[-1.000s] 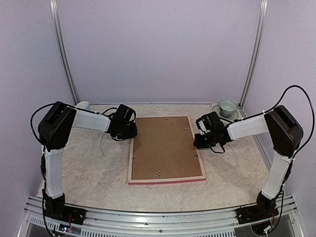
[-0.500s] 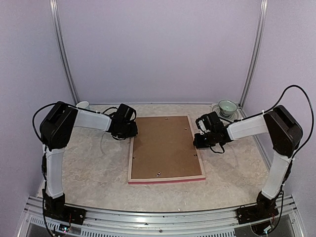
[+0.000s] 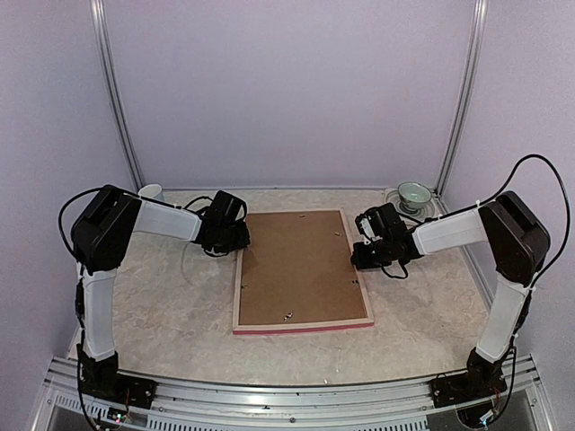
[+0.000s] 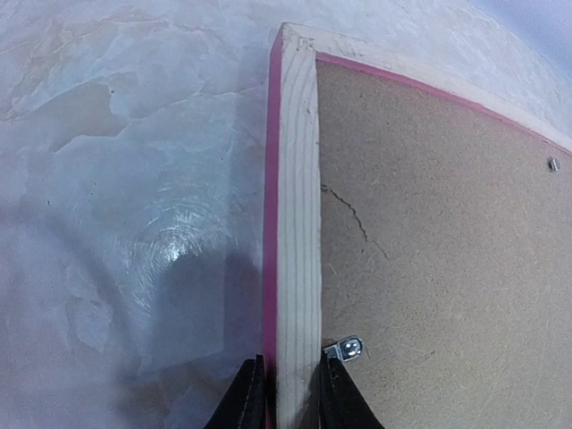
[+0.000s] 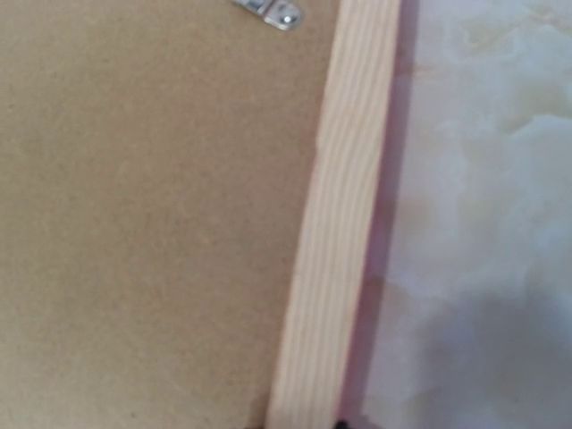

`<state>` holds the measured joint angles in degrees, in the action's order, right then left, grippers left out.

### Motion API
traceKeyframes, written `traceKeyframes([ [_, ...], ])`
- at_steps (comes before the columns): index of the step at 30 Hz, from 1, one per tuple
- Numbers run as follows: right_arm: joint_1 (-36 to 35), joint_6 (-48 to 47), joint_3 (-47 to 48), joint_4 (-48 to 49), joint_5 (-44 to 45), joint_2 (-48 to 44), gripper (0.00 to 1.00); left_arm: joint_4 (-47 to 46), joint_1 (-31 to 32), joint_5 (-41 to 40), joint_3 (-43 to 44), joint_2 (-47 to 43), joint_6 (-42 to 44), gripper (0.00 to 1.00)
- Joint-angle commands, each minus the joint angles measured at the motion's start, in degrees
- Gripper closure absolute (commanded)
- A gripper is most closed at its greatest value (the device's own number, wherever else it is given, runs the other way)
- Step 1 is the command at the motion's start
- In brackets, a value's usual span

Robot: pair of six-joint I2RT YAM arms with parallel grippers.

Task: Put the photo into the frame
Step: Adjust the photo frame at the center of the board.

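Lying face down, frame (image 3: 304,327) has board (image 3: 301,265) closing its back, so photo is hidden, perhaps already in; the left gripper (image 4: 286,398) narrowly straddles the left rail, the right gripper (image 3: 361,256) sits at the right rail, and I cannot tell whether either grips

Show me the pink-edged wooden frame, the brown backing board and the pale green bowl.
Pink-edged wooden frame (image 4: 298,223), left wrist view, pale wood rail.
Brown backing board (image 3: 301,265), top view, its middle.
Pale green bowl (image 3: 414,190), top view, its side.
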<state>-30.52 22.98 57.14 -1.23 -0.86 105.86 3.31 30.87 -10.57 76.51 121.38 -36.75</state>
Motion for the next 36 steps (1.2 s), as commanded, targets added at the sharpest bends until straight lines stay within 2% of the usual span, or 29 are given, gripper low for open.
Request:
traceKeyframes([
  [1,-2.07,-6.04,-0.74,-2.52,-5.0,2.43,1.0,3.41,-0.88,-2.26,-0.42,3.05,-0.9,0.78],
  [13,-2.26,-6.06,-0.51,-2.82,-4.68,2.75,1.0,3.2,-1.17,-0.88,-0.65,3.27,-1.07,0.79],
  [26,-2.26,-5.49,0.58,-3.77,-4.4,2.57,1.0,2.34,-0.91,3.67,-4.25,-5.07,0.87,0.77],
  [32,-2.26,-5.31,0.51,-3.86,-4.27,2.08,1.0,2.89,-0.69,6.65,-4.09,-5.4,1.72,0.68],
  [36,-2.26,-5.32,0.46,-3.84,-4.36,1.96,1.0,3.2,-0.38,6.55,-4.4,-5.36,1.86,0.54],
])
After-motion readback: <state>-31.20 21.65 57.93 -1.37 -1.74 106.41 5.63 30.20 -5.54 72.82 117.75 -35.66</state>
